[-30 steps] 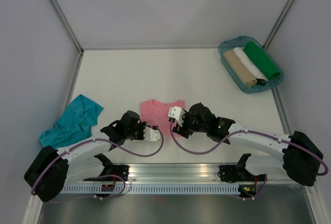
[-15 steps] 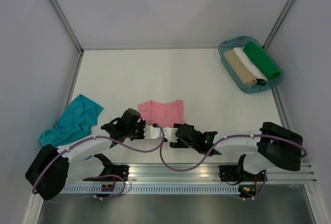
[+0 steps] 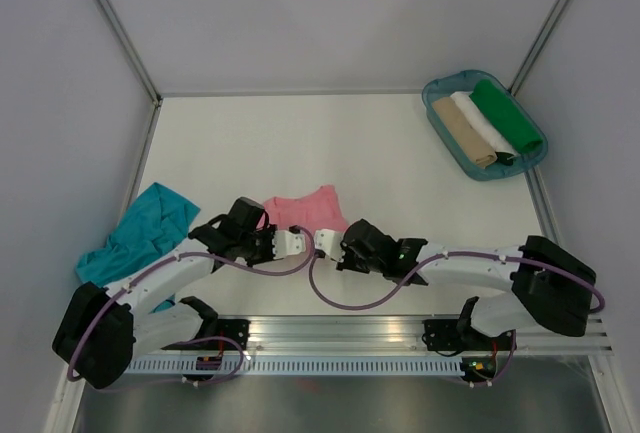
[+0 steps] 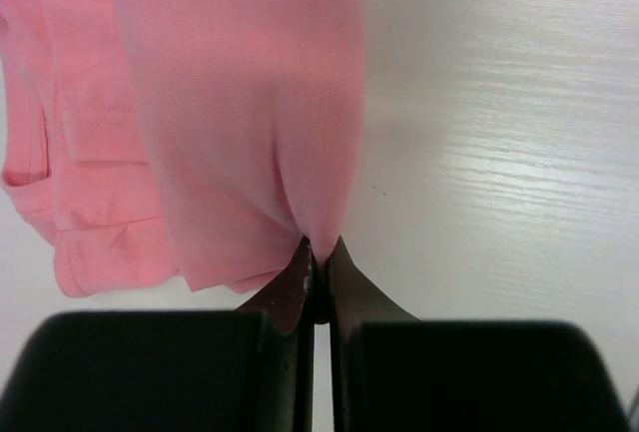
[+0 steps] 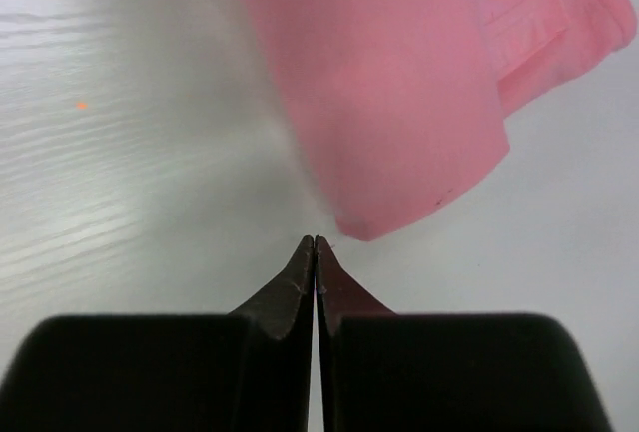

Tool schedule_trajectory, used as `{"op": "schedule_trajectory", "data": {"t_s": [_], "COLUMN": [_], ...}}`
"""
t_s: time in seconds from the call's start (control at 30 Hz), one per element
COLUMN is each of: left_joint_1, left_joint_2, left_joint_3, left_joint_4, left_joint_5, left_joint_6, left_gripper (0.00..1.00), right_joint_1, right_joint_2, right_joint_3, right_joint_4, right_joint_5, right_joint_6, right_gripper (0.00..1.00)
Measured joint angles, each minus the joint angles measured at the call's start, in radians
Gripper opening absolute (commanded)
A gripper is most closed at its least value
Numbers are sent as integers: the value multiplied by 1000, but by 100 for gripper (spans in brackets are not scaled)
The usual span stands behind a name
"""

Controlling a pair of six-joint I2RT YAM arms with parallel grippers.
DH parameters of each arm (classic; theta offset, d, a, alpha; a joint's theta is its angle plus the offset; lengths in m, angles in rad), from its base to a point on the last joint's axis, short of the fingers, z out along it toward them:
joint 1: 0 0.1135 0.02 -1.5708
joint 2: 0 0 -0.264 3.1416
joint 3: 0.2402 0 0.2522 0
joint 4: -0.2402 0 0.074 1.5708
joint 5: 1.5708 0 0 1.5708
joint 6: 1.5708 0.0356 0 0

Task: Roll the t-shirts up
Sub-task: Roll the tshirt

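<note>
Pink tee (image 3: 305, 211): low centre of the top view, its bottom edge at the grippers and lifted off the table by the left one.

Tees loose on the table: 2. The second, the teal tee (image 3: 140, 233), lies crumpled at lower left, well apart from the pink one.

Tray (image 3: 487, 174): 1, in the upper right corner of the table. It holds 3 rolled cloths side by side: beige roll (image 3: 462, 133), white roll (image 3: 482, 123), green roll (image 3: 507, 118).

Left gripper (image 4: 318, 252): jaws fully together, pinching a pink fold at its lowest point. The cloth fans up and to the left from the tips.

Right gripper (image 5: 316, 242): jaws fully together with nothing between them. The pink hem hangs just right of the tips, not touching.

In the top view the two grippers sit side by side.
</note>
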Motion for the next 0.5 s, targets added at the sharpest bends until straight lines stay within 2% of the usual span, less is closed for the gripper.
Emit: {"op": "schedule_trajectory", "data": {"t_s": [0.2, 0.37, 0.43, 0.47, 0.5], "left_joint_1": [77, 87, 87, 87, 87], "left_joint_2": [-6, -23, -23, -23, -21], "left_joint_3": [87, 137, 150, 150, 150], "left_joint_4": [-195, -407, -478, -497, -513], "left_joint_5": [117, 219, 264, 275, 285], "left_joint_6": [-2, 47, 64, 68, 69], "left_gripper": [2, 3, 3, 3, 3], "right_joint_1": [-48, -72, -74, -74, -74], "right_joint_2": [-131, -170, -173, -174, -173], "right_joint_3": [77, 132, 137, 137, 137], "right_joint_4": [-185, -355, -394, -407, -414], "right_joint_5": [-285, -513, -549, -555, -550], "right_joint_6": [-12, -29, -32, -34, -32], "right_gripper": [0, 2, 9, 34, 50]}}
